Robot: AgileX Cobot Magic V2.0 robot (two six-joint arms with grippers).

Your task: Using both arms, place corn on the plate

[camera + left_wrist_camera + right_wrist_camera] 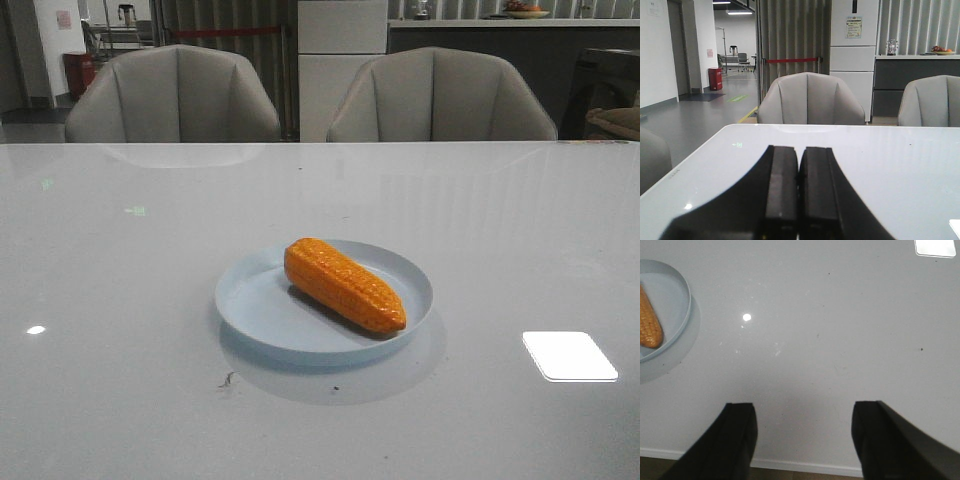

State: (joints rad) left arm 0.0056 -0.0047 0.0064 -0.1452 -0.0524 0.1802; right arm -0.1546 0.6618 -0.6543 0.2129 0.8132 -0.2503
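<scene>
Glossy white table (120,300), two grey chairs (172,95) behind. Your left gripper (799,195): fingers pressed together, nothing held, looks over far table edge, corn not in its view. Corn (343,284) lies on plate (260,310) at table middle, long axis diagonal, thick end far-left, tapered tip near-right. Your right gripper (802,435): fingers spread wide, empty, well apart from plate, toward near table edge. You judge corn already placed; neither arm is beside it.

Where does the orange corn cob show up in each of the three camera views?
Front view: the bumpy orange corn cob lies diagonally on the round pale blue plate, mid-table.
Left wrist view: not in it; only the shut left pincer and chairs.
Right wrist view: its tip at the picture's edge.
Shared landmark: the plate.
</scene>
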